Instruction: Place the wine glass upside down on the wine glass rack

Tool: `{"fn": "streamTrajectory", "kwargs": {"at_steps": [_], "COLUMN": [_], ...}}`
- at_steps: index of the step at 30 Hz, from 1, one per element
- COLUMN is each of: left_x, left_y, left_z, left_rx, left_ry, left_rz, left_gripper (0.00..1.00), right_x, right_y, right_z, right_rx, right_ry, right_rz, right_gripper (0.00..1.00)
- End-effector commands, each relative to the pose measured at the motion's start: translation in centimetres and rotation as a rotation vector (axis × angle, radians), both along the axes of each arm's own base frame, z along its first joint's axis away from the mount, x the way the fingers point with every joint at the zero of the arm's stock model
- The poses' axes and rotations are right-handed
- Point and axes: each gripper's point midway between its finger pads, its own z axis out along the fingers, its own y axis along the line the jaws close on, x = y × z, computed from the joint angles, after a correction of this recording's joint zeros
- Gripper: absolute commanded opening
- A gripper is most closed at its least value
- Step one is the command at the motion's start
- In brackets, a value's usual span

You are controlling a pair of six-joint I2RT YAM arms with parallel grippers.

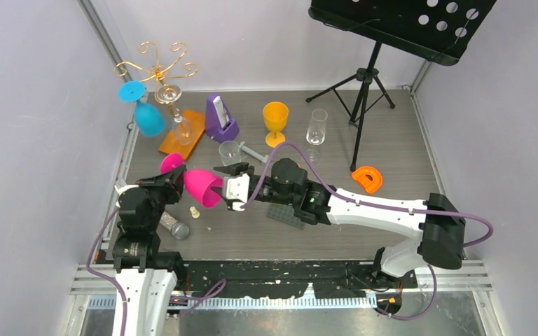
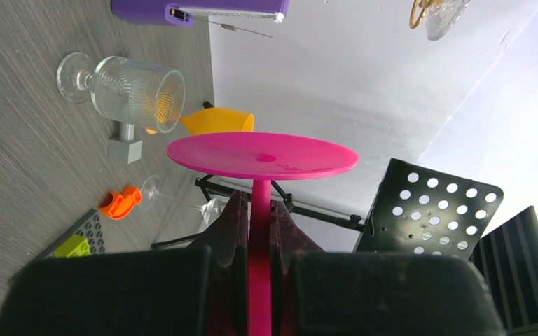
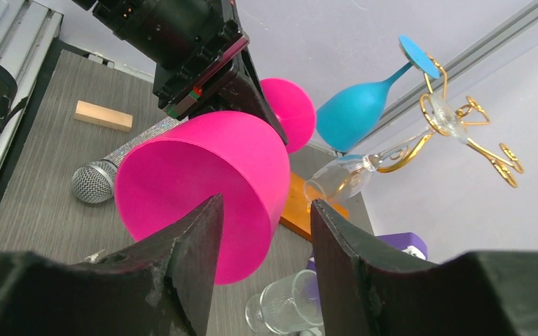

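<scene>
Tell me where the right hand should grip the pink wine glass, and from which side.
Probably the bowl, coming from the robot's right. The pink wine glass is held sideways with its stem clamped in the left hand, so only the bowl is free, and it points toward the right hand.

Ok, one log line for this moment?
left pincer: shut on stem of pink plastic wine glass | right pincer: open at its bowl | glass: sideways, in air | gold wire rack on orange base: not reached

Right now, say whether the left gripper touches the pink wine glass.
Touching. Left wrist view shows left gripper clamping the stem of the pink wine glass.
</scene>
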Motion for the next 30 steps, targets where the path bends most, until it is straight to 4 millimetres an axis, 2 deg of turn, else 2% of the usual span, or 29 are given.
{"fn": "streamTrajectory", "kwargs": {"at_steps": [1,5,7,8,10,12,16,18,20,21,22,23,24,25,26,27,28,30], "left_x": [0.2,0.4,0.6,0.7,0.8,0.9,0.7,0.4,0.2,0.1,0.0,-0.1,-0.2,-0.3,-0.4,-0.5,-0.5,-0.5], "left_y": [-0.6,-1.1,-1.4,-1.5,-1.8,-2.0,-3.2,-3.5,-3.6,-3.7,-3.7,-3.6,-3.5,-3.3,-3.0,-2.7,-2.4,-1.9], "left_z": [2.2,2.3,2.4,2.6,2.7,3.3,4.4,4.8,5.0,5.0,5.1,5.2,5.0,4.7,4.5,4.3,4.1,4.2], "left_rx": [-0.029,-0.054,-0.064,-0.066,-0.071,-0.058,-0.001,0.054,0.101,0.126,0.153,0.188,0.225,0.269,0.308,0.342,0.379,0.467], "left_ry": [-0.080,-0.101,-0.123,-0.135,-0.149,-0.177,-0.220,-0.230,-0.229,-0.230,-0.235,-0.241,-0.235,-0.224,-0.207,-0.187,-0.174,-0.165], "left_rz": [-0.026,-0.050,-0.067,-0.077,-0.096,-0.111,-0.178,-0.202,-0.219,-0.226,-0.229,-0.232,-0.232,-0.229,-0.223,-0.216,-0.210,-0.204], "left_gripper": [0.00,0.00,0.00,0.00,0.01,0.16,0.69,0.86,0.99,0.99,1.00,1.00,1.00,1.00,0.99,1.00,0.99,1.00], "right_x": [0.0,0.3,0.4,0.5,1.2,1.9,3.8,4.8,5.9,6.9,7.1,7.8,8.5,8.3,8.2,8.3,8.7,7.4], "right_y": [0.6,0.8,0.8,0.7,0.5,-0.1,-2.9,-5.1,-7.7,-9.7,-11.3,-13.6,-15.9,-17.9,-19.4,-22.3,-24.5,-28.8], "right_z": [2.8,2.5,2.3,2.4,2.9,3.2,4.3,5.3,4.9,4.1,4.5,3.5,3.7,2.4,2.4,1.0,0.8,-1.9], "right_rx": [0.044,0.007,-0.003,-0.001,0.025,0.042,0.070,0.069,0.013,-0.023,-0.009,-0.061,-0.035,-0.096,-0.086,-0.150,-0.138,-0.242], "right_ry": [0.007,0.035,0.056,0.075,0.119,0.163,0.220,0.255,0.331,0.394,0.438,0.475,0.525,0.569,0.625,0.676,0.727,0.834], "right_rz": [-0.001,-0.013,-0.021,-0.032,-0.080,-0.140,-0.304,-0.392,-0.495,-0.575,-0.620,-0.686,-0.749,-0.796,-0.828,-0.909,-0.975,-1.106], "right_gripper": [0.51,0.42,0.31,0.18,0.07,0.05,0.05,0.05,0.05,0.05,0.05,0.05,0.05,0.05,0.05,0.05,0.05,0.05]}}
